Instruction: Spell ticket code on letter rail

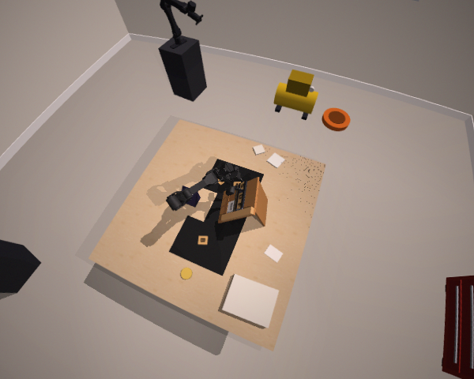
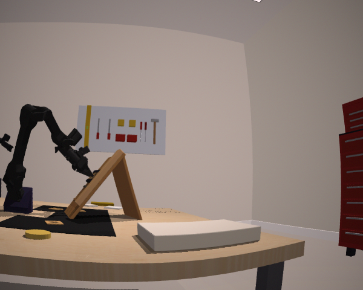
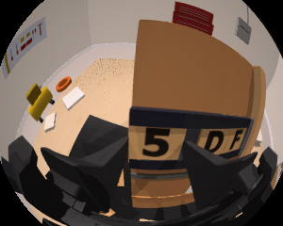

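Note:
The tilted wooden board bears a dark blue rail. Tiles D and F stand side by side in the rail, to the right. My gripper is shut on the 5 tile, with one finger at each side. The 5 tile is upright between the rail's two bars at the left end, with a gap before D. The ticket is low on the board; its print is too small to read. A loose tile lies on the black mat.
Another loose tile lies partly hidden below the arm. A yellow disc and a large white block stand toward the counter's near edge. White cards lie beyond the board.

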`<action>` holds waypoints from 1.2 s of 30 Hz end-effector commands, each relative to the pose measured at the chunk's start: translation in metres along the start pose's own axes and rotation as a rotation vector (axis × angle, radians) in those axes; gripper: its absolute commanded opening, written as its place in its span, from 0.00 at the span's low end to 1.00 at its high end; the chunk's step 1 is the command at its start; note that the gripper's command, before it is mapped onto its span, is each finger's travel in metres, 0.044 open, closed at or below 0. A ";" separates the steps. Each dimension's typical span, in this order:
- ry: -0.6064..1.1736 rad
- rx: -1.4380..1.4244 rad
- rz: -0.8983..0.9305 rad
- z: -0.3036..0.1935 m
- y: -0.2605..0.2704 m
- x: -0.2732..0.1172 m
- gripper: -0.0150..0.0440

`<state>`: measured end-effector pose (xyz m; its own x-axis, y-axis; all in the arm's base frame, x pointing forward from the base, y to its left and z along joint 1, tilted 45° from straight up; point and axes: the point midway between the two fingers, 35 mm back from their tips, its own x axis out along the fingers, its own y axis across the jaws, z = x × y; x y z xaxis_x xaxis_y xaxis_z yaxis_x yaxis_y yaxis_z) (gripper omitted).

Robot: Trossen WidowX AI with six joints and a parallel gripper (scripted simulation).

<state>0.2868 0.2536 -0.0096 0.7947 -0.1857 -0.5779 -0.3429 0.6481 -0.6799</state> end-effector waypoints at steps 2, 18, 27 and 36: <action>0.002 -0.004 0.004 -0.001 -0.003 0.001 0.25; 0.000 0.000 -0.001 0.000 -0.011 0.000 0.34; 0.002 -0.004 0.004 0.000 -0.011 -0.004 0.74; 0.003 -0.004 0.005 0.000 -0.011 -0.016 0.75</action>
<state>0.2789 0.2504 0.0058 0.7914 -0.1773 -0.5851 -0.3555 0.6452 -0.6763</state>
